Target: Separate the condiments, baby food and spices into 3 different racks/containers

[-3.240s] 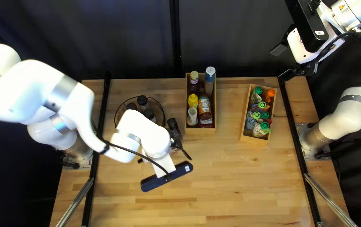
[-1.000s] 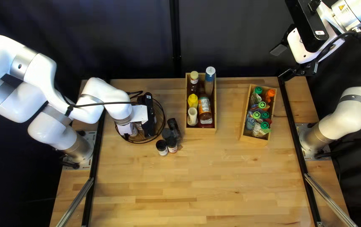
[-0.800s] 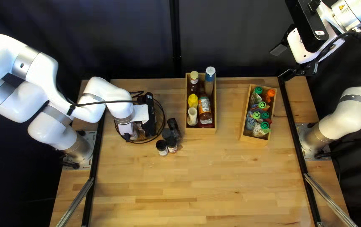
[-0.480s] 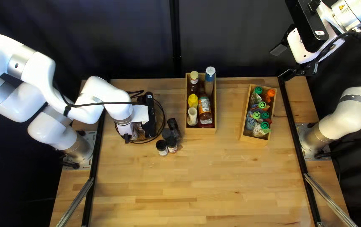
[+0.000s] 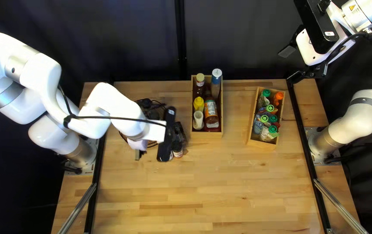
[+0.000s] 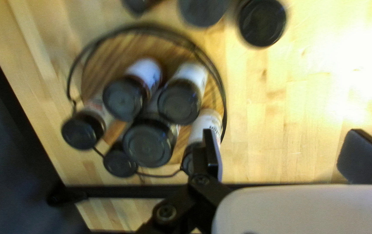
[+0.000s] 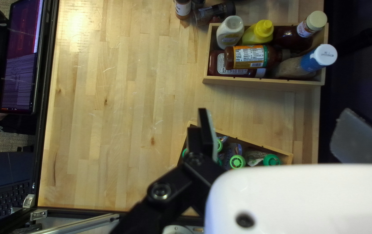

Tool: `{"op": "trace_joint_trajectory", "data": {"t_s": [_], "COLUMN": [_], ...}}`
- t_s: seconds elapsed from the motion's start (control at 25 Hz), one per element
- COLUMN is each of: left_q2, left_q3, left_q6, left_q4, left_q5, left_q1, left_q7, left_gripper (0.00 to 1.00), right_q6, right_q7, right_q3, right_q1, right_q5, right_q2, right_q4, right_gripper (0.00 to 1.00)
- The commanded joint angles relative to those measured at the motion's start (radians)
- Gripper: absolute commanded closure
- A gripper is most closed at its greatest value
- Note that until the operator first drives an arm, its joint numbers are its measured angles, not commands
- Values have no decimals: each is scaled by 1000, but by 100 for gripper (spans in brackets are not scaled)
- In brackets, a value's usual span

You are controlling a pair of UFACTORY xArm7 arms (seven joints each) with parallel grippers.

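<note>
At the left side of the table, the round wire rack [image 6: 108, 56] holds black-capped spice jars [image 6: 150, 143]. Left gripper [image 5: 138, 151]: released, fingers spread with nothing gripped. One finger overlaps a rack jar in the left wrist view; contact cannot be determined. Between the rack and the middle box, loose black-capped jars [image 5: 177, 151] are grouped on the table, partly hidden by the left arm.

The middle wooden box [image 5: 207, 135] contains the condiments: a yellow bottle [image 5: 198, 104], a pale bottle [image 5: 198, 120], a blue-capped bottle [image 5: 216, 77] and several brown or red bottles. The right wooden box [image 5: 261, 144], set at an angle, contains baby food pouches [image 5: 272, 130] with green and orange caps. Right gripper [image 5: 291, 64]: raised at the far right corner, released, fingers apart, nothing between them.
</note>
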Motion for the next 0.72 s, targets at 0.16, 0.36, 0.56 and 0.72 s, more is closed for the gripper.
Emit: {"op": "trace_joint_trajectory", "data": {"t_s": [0.16,0.36,0.56,0.72], "left_q2": [165,327,432,476], "left_q3": [99,156,176,183], "left_q6": [-148,-236,-302,-360], "left_q4": [79,130,144,120], "left_q5": [-46,-156,-231,-249], "left_q1": [-53,-74,-58,-44], "left_q7": [228,408,538,577], "left_gripper": [0,0,0,0], "right_q6": [0,0,0,0], "right_q7": [0,0,0,0], "right_q3": [0,0,0,0], "right_q1": [0,0,0,0], "right_q5": [0,0,0,0], "right_q2": [0,0,0,0], "right_q4": [0,0,0,0], "right_gripper": [0,0,0,0]}}
